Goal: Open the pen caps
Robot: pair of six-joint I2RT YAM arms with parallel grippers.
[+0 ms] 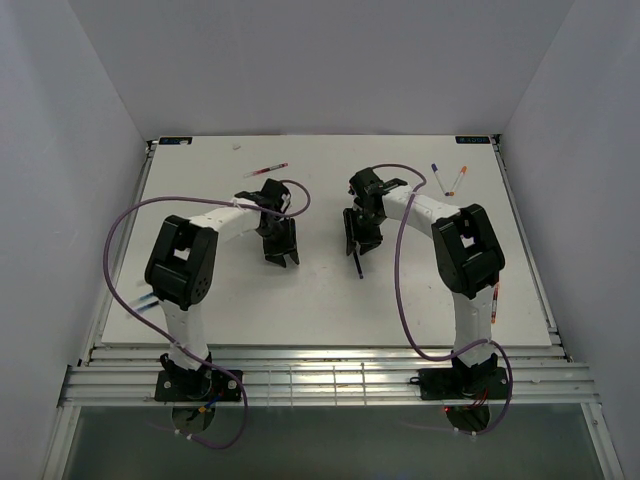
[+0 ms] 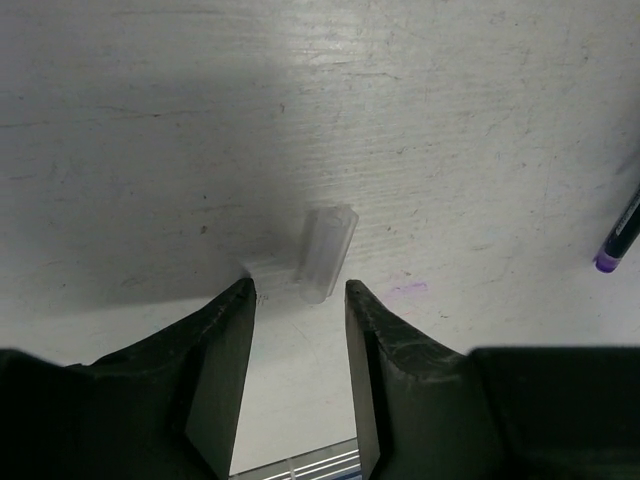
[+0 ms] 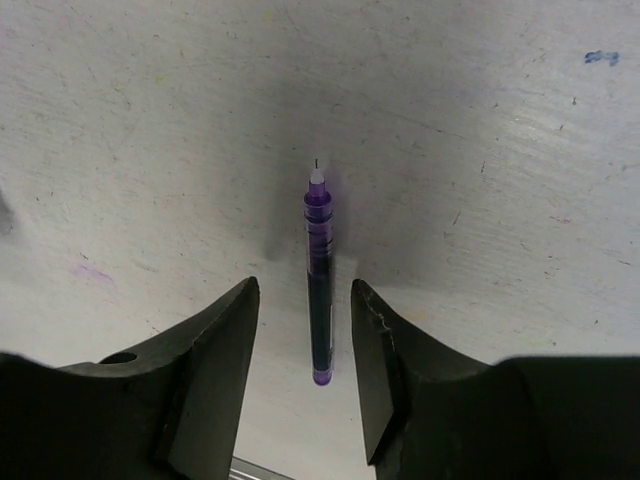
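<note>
The left claw (image 2: pixel 300 288) hangs open over the tabletop (image 2: pixel 150 120), with a clear pen cap (image 2: pixel 325 255) lying loose just beyond its fingertips. The right claw (image 3: pixel 303 288) is open too, with an uncapped purple pen (image 3: pixel 320 300) between its fingers, clear of both.

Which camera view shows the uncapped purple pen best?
The right wrist view: the whole purple pen is close and sharp, tip bare. The left wrist view catches only one end; the top view shows a thin dark line.
</note>
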